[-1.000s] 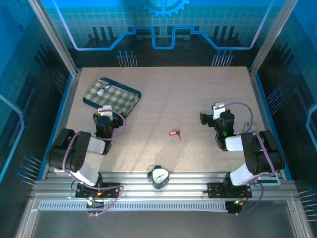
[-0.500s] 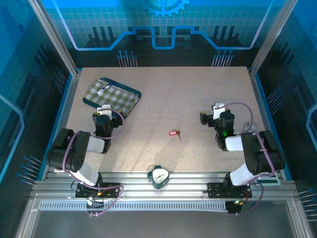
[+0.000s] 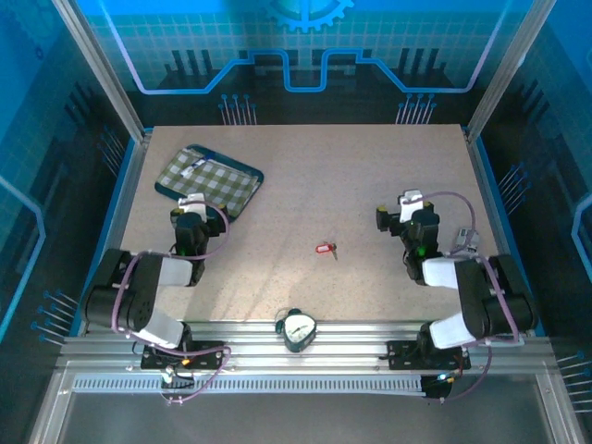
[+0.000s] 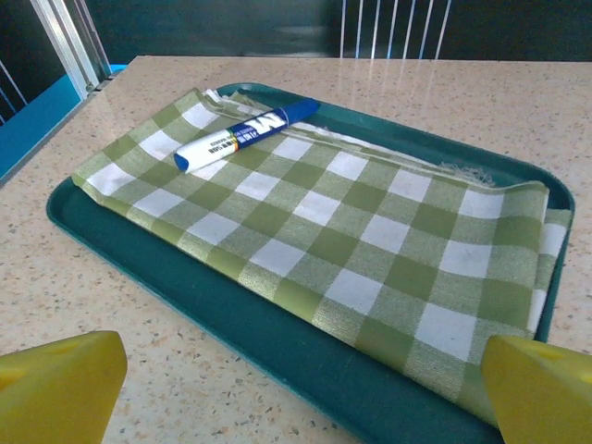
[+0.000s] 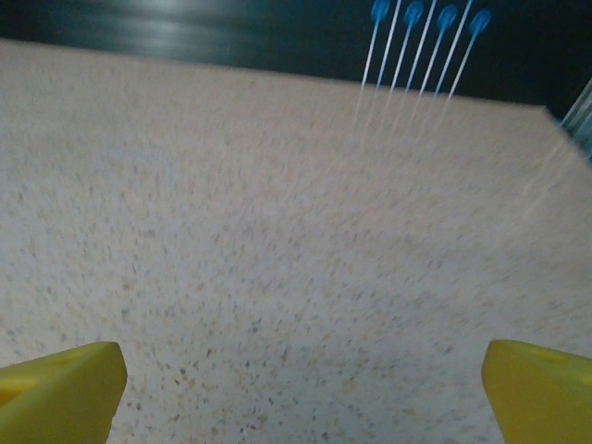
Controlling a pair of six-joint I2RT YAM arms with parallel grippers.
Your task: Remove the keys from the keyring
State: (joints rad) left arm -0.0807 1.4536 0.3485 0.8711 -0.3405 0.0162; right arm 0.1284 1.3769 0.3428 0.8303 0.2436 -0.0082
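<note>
Overhead looks down, wrist views low, tray shared

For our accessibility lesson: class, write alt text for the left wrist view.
A green checked cloth lies in a teal tray on a speckled table, a blue marker on top. The open left tool shows yellow fingers at the bottom corners.

Checked woven cloth on glossy plastic tray

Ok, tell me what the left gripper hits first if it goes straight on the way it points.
Probably the near rim of the teal tray, then the checked cloth folded in it; the left gripper is open and faces both. Depth is uncertain.
</note>
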